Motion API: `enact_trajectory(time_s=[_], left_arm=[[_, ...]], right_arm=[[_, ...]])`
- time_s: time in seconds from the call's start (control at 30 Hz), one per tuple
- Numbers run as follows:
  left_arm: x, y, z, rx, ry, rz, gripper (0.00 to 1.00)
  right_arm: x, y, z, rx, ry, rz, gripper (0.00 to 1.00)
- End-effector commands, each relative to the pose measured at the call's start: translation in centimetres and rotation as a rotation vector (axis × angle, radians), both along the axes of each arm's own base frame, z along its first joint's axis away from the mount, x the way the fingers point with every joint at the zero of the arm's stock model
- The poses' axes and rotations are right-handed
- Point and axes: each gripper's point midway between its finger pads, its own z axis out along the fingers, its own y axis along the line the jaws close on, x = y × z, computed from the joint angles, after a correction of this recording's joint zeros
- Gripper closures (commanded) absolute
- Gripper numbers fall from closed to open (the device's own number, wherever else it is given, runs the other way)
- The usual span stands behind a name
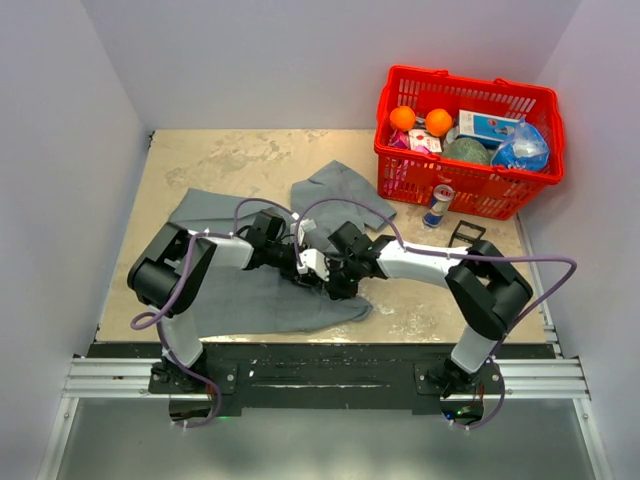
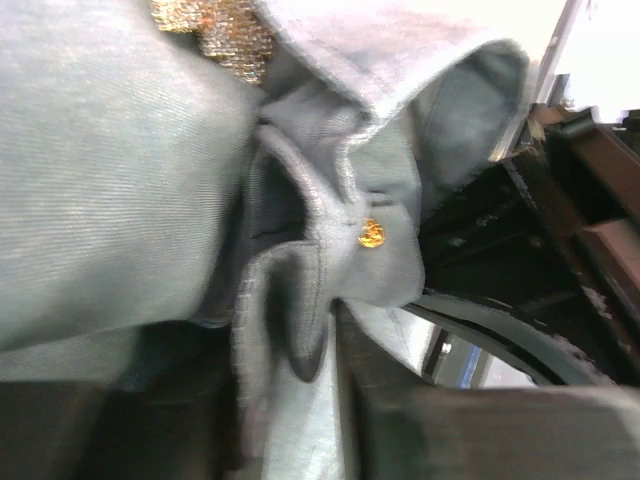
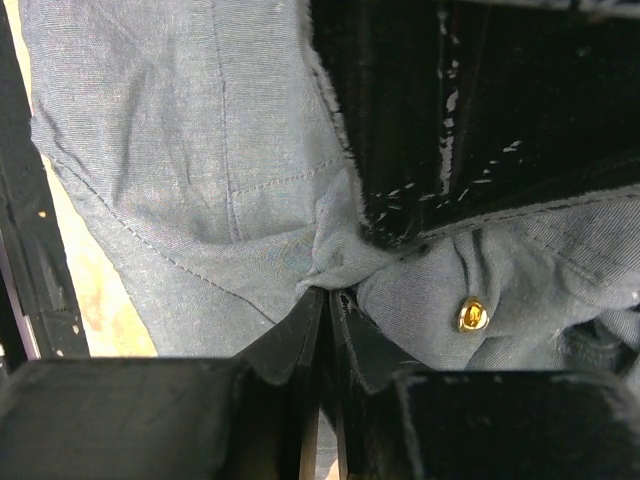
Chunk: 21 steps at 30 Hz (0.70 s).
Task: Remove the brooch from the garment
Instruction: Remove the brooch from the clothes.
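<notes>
Right wrist view showed the right gripper (image 3: 325, 300) clenched on a garment (image 3: 200, 150) fold, lower centre, apparently tensioning cloth beside the brooch (image 3: 472, 315); left gripper (image 2: 290, 400) partly open.

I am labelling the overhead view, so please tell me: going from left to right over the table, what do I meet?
In order: left end effector → right end effector → drink can → small black frame. The garment and the red basket overlap these, so they are left out.
</notes>
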Motion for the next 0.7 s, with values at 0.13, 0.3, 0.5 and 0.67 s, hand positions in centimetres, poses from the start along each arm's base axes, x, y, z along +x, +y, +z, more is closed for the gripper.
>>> enact_trajectory(time_s=[0.13, 0.3, 0.5, 0.67], left_arm=[[-0.7, 0.6, 1.3, -0.084, 0.092, -0.028, 0.34], [0.3, 1.4, 3.8, -0.112, 0.019, -0.07, 0.28], [3.4, 2.1, 3.4, -0.062, 0.055, -0.035, 0.28], [5.6, 1.9, 4.0, -0.069, 0.03, -0.031, 0.26]], right_arm=[[-2.4, -4.2, 2.1, -0.06, 0.079, 0.005, 0.84], [-1.3, -3.5, 7.2, 0.034, 0.042, 0.031, 0.8], [1.7, -0.9, 8.4, 0.113, 0.014, -0.027, 0.8], [3.3, 1.7, 7.4, 0.138, 0.007, -0.093, 0.81]])
